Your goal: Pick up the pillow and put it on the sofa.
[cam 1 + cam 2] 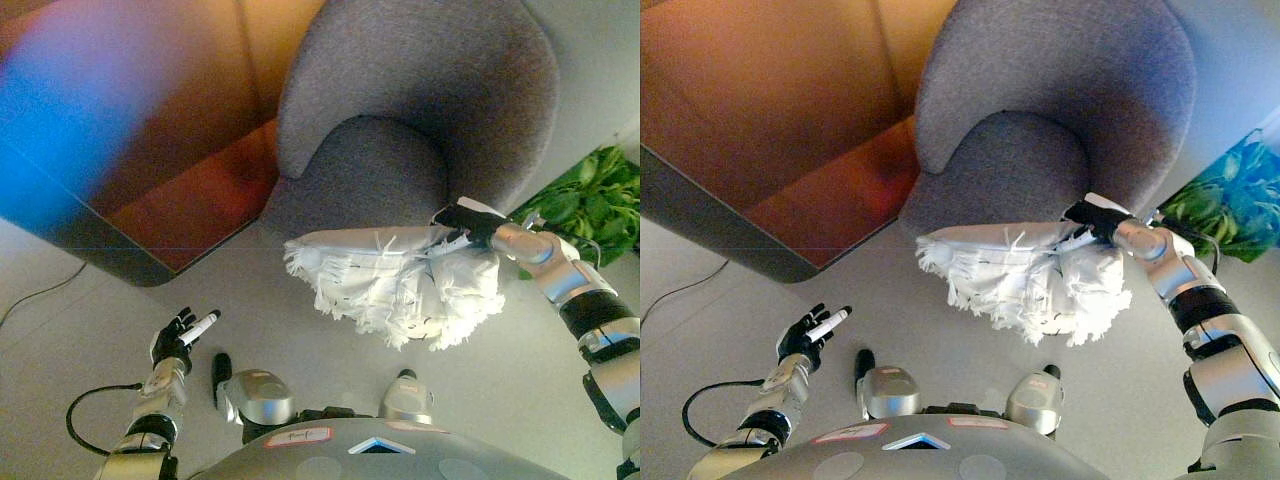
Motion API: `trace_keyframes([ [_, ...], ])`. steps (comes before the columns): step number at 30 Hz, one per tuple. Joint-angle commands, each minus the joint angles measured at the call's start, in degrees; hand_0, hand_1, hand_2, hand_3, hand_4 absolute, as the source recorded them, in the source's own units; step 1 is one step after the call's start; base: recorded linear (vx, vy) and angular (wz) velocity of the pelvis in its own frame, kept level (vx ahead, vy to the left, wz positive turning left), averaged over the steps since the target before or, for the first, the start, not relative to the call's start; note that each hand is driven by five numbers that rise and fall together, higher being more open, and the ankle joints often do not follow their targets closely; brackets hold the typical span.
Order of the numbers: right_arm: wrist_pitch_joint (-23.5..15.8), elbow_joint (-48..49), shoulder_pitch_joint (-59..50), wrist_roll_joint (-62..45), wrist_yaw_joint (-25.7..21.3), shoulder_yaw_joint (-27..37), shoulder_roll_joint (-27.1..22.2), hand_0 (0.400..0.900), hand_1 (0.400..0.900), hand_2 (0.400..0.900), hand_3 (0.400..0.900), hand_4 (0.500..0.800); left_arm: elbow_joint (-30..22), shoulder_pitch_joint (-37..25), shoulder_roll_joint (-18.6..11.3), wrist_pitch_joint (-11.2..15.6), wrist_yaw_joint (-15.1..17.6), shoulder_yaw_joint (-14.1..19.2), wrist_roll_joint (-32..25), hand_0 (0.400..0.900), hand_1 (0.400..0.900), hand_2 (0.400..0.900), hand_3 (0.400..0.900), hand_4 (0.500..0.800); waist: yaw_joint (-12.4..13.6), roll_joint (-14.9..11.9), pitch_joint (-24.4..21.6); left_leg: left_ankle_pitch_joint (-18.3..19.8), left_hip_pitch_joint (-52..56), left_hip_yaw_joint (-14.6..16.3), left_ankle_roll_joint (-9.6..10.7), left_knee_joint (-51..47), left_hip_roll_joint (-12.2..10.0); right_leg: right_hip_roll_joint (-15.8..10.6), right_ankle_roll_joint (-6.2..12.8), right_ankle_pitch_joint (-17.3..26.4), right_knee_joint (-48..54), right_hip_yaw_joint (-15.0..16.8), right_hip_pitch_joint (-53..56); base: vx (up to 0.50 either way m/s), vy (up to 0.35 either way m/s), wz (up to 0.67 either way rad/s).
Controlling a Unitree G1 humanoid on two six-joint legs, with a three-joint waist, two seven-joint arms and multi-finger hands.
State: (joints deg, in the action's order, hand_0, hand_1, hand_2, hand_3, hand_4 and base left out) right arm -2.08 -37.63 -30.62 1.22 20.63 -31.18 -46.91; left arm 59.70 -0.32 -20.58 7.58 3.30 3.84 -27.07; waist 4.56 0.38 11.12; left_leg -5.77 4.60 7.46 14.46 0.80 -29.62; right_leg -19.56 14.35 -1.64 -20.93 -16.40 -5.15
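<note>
The pillow [400, 282] is white with a shaggy fringe. It hangs in the air just in front of the grey sofa chair's seat [375, 175], above the floor. My right hand [468, 222] is shut on the pillow's upper right edge and holds it up; it also shows in the right eye view [1095, 218]. The grey sofa chair [1060, 90] has a tall rounded back. My left hand [180, 336] is open and empty, low at the left above the floor.
A dark wooden cabinet or table [150, 180] stands left of the sofa chair. A green leafy plant [595, 200] stands at the right, close behind my right arm. The light grey floor [90, 330] lies in front.
</note>
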Motion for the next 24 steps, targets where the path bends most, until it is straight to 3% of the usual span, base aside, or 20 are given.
trace_keyframes([
  [1,-6.23,1.92,-16.99,-8.66,-3.33,4.19,-1.26,0.400,0.400,0.400,0.400,0.500,2.54,-3.33,-6.19,2.22,1.99,-1.42,-0.06,0.900,0.900,0.900,0.900,0.800,1.40,-3.14,-4.00,-9.68,0.44,-1.50,-0.25,-0.45,-0.08,6.53,-7.23,-5.42,-4.97,1.42,2.86,0.01,-0.461,-0.08],
  [2,-5.67,3.02,-18.33,-9.90,-3.92,3.46,-1.75,0.400,0.400,0.400,0.400,0.500,2.51,-3.27,-6.33,2.04,1.58,-0.82,0.11,0.900,0.900,0.900,0.900,0.800,2.16,-3.76,-3.83,-14.39,-2.02,-3.18,-0.56,0.29,-0.08,8.65,-8.16,-5.08,-3.29,0.76,4.11,0.01,-0.426,0.08],
  [4,-4.92,4.16,-19.05,-10.66,-4.46,2.82,-2.96,0.400,0.400,0.400,0.400,0.500,3.37,-2.99,-6.05,2.34,0.32,-0.40,0.76,0.900,0.900,0.900,0.900,0.800,2.44,-4.87,-3.64,-14.63,-5.56,-4.51,-1.64,4.36,0.97,9.86,-9.36,-4.56,-0.41,-0.10,5.28,0.02,-0.388,0.19],
  [5,-4.46,4.84,-19.84,-11.61,-4.39,1.84,-4.36,0.400,0.400,0.400,0.400,0.500,4.78,-1.98,-5.50,3.62,-0.81,-0.55,-0.18,0.900,0.900,0.900,0.900,0.800,2.88,-5.96,-3.46,-12.49,-7.35,-6.68,-2.77,10.10,4.58,10.09,-10.20,-3.70,3.08,-0.59,5.80,0.04,-0.283,0.05],
  [7,-3.90,5.74,-20.43,-12.41,-3.89,0.97,-5.17,0.400,0.400,0.400,0.400,0.500,5.48,-0.36,-4.70,4.32,-1.38,-0.64,-2.03,0.900,0.900,0.900,0.900,0.800,3.16,-6.25,-3.99,-11.92,-8.29,-6.92,-3.06,12.74,7.82,10.52,-10.67,-2.13,6.38,-1.32,6.27,0.09,-0.165,-0.07],
  [8,-3.79,6.07,-19.92,-12.18,-3.82,1.21,-5.52,0.400,0.400,0.400,0.400,0.500,5.53,0.41,-4.20,4.60,-1.53,-1.05,-2.88,0.900,0.900,0.900,0.900,0.800,3.34,-6.29,-4.15,-11.65,-9.21,-6.45,-2.97,14.33,9.65,10.85,-10.94,-1.64,8.63,-1.92,7.34,0.22,-0.086,0.01],
  [9,-3.58,5.72,-19.00,-11.58,-3.29,2.10,-5.64,0.400,0.400,0.400,0.400,0.500,5.48,1.53,-3.26,4.67,-2.05,-0.97,-2.47,0.900,0.900,0.900,0.900,0.800,4.15,-5.85,-4.40,-10.17,-10.25,-5.23,-3.09,14.21,13.63,11.39,-10.46,-0.63,11.53,-3.56,9.46,0.26,-0.047,0.07],
  [12,-3.25,3.38,-19.46,-10.43,-2.49,2.90,-5.69,0.400,0.400,0.400,0.400,0.500,5.71,2.24,-2.48,4.15,-2.12,-1.54,-1.44,0.900,0.900,0.900,0.900,0.800,5.10,-4.48,-5.53,-7.90,-9.95,-2.50,-4.08,8.57,20.01,12.53,-9.34,1.05,14.22,-5.10,11.10,0.28,0.034,0.11],
  [13,-3.19,3.11,-19.52,-10.42,-2.28,3.12,-5.71,0.400,0.400,0.400,0.400,0.500,5.74,2.31,-2.45,4.12,-2.10,-1.62,-1.41,0.900,0.900,0.900,0.900,0.800,5.23,-4.36,-5.65,-7.78,-10.06,-2.25,-4.17,7.91,20.60,12.75,-9.33,1.03,14.47,-5.10,11.39,0.34,0.061,0.06],
  [14,-3.23,1.86,-19.53,-10.52,-1.36,4.52,-5.84,0.400,0.400,0.400,0.400,0.500,5.66,2.54,-2.15,3.72,-1.70,-2.06,-0.91,0.900,0.900,0.900,0.900,0.800,6.01,-3.98,-6.35,-7.88,-12.61,-1.54,-4.52,5.81,23.24,13.72,-9.29,0.82,15.06,-5.26,12.83,0.27,0.049,0.01],
  [16,-2.50,1.62,-18.89,-11.55,-0.90,5.88,-6.29,0.400,0.400,0.400,0.400,0.500,5.52,2.84,-1.92,3.59,-1.29,-2.07,0.72,0.900,0.900,0.900,0.900,0.800,7.17,-4.11,-6.70,-8.03,-15.44,0.13,-5.15,4.20,25.48,14.43,-9.35,-0.55,15.78,-5.12,15.35,0.38,0.092,-0.14],
  [17,-2.96,0.68,-19.13,-12.30,-0.31,6.24,-6.11,0.400,0.400,0.400,0.400,0.500,5.74,2.85,-1.93,3.61,-1.35,-1.52,1.23,0.900,0.900,0.900,0.900,0.800,7.40,-4.49,-6.93,-5.34,-15.25,0.32,-6.54,4.31,26.00,14.29,-9.78,-1.72,15.43,-4.53,15.37,0.39,0.154,-0.34],
  [20,-4.63,-1.59,-18.35,-11.91,0.08,7.89,-3.91,0.400,0.400,0.400,0.400,0.500,5.56,1.78,-1.97,3.75,-1.07,-1.51,-0.11,0.900,0.900,0.900,0.900,0.800,7.12,-5.41,-6.78,1.72,-14.57,-0.29,-10.49,9.05,27.89,10.91,-8.24,-0.26,10.24,-4.04,13.47,0.29,0.172,-0.19],
  [21,-4.89,-1.91,-17.49,-12.62,0.23,8.69,-3.54,0.400,0.400,0.400,0.400,0.500,4.98,0.92,-2.26,3.12,-0.99,-1.60,0.73,0.900,0.900,0.900,0.900,0.800,6.90,-5.67,-6.98,2.36,-13.34,-0.47,-11.67,8.44,28.40,10.21,-7.40,0.90,6.56,-3.43,12.84,0.32,0.194,0.06],
  [24,-6.18,-2.36,-15.68,-12.74,0.91,9.59,-3.13,0.400,0.400,0.400,0.400,0.500,5.22,0.21,-2.61,4.47,-1.35,-3.19,0.90,0.900,0.900,0.900,0.900,0.800,5.98,-4.50,-7.28,2.71,-8.73,-1.15,-13.25,5.43,28.95,6.72,-5.47,10.08,-9.49,-0.44,7.68,0.34,0.188,0.07],
])
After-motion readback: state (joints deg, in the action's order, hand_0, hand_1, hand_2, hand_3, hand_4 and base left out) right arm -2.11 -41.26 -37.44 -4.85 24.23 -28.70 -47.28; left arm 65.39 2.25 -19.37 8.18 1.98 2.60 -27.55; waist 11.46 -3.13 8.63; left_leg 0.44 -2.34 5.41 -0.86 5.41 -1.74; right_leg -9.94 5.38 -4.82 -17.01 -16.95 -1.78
